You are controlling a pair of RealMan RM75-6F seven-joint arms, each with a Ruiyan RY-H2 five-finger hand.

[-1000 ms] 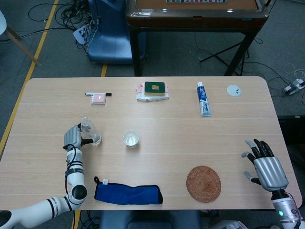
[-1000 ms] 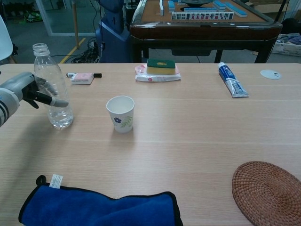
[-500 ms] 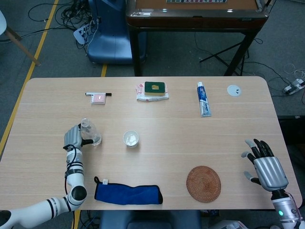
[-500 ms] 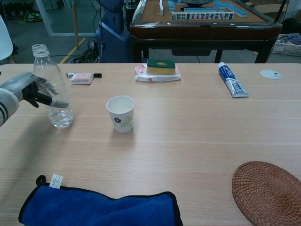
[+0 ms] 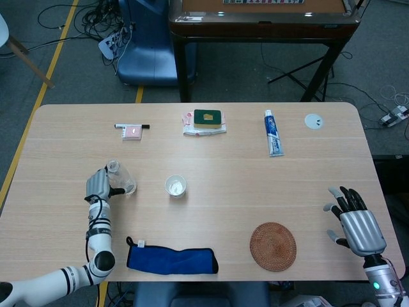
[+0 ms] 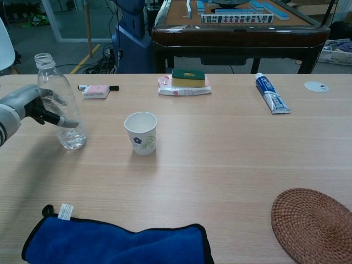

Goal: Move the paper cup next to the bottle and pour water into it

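At the cup's (image 6: 141,132) nine o'clock, left hand (image 6: 30,107) fingers wrap the bottle (image 6: 60,104) mid-body; thin, crushable, probably slippery.

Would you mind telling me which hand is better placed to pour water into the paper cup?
The left hand: it already grips the bottle, with the paper cup standing just beside it. The right hand rests open, far across the table.

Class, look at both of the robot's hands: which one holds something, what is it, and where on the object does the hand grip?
The left hand grips the clear bottle around its middle, below the open neck. The right hand holds nothing, fingers spread.
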